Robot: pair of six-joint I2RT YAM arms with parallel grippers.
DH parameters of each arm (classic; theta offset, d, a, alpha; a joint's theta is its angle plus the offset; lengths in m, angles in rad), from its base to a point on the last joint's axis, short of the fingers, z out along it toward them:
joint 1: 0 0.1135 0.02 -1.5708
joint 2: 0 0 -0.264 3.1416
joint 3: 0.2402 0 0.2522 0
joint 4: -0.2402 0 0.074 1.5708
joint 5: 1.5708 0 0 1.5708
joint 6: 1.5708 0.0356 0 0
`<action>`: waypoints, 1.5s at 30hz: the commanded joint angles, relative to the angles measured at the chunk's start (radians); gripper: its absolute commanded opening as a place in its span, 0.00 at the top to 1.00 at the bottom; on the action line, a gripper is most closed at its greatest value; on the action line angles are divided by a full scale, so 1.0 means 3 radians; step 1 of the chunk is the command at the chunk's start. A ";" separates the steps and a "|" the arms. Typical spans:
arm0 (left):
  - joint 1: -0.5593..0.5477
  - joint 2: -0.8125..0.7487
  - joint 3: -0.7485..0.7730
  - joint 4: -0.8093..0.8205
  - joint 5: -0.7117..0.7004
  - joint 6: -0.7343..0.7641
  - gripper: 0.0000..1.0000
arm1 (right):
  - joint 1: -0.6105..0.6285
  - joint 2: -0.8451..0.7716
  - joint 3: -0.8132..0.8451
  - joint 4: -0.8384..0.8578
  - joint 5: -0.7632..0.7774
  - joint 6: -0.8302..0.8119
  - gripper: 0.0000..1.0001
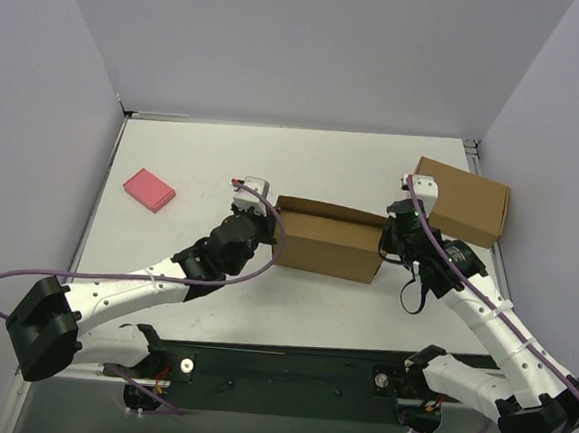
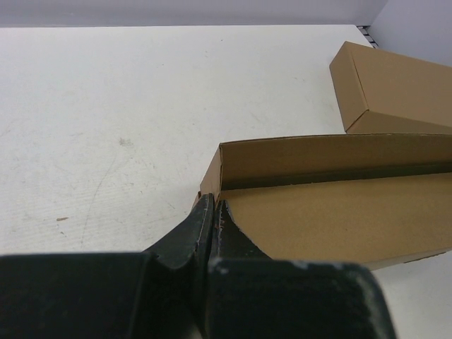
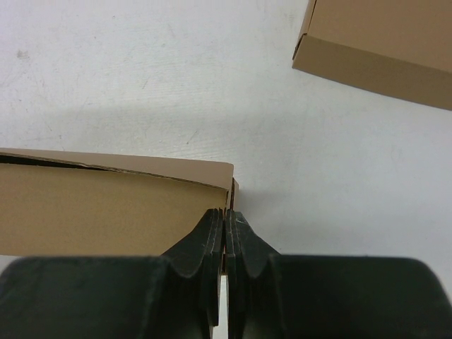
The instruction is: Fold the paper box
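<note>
**Box nearly made, lid not shut yet**

From above, the paper box [image 1: 327,245] sits in the middle of the table [image 1: 323,169]. It already has a long box shape, with its walls up. I think most of the folding is done. The top flap along the 12 o'clock side is not flat yet, so it needs closing and tucking in.

The left arm reaches in low from 7 o'clock. The left end effector [image 1: 272,218] touches the box's 9 o'clock end. The right arm bends in from 5 o'clock, and the right end effector [image 1: 386,242] is at the box's 3 o'clock end. A second box [image 1: 463,202] lies at 2 o'clock and a pink block [image 1: 149,190] at 10 o'clock.

The left wrist view shows the fingers pressed tight together on the box's near corner. They seem to pinch the end wall. A dark gap shows under the top flap of the box [image 2: 339,219].

The right wrist view shows those fingers closed too, with a thin edge of card squeezed between them at the box's end. The second box [image 3: 381,49] is well apart, at 1 o'clock.
</note>
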 commanded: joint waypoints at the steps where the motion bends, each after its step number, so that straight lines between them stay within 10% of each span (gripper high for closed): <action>1: -0.0177 0.0339 -0.0305 -0.1117 0.0588 -0.0046 1.00 | 0.0105 0.0031 -0.0112 0.0009 -0.0283 0.0067 1.00; 45: -0.0233 0.0309 -0.0663 -0.1439 0.0368 -0.0465 1.00 | 0.0131 -0.0097 -0.0271 0.0111 -0.0186 0.0092 1.00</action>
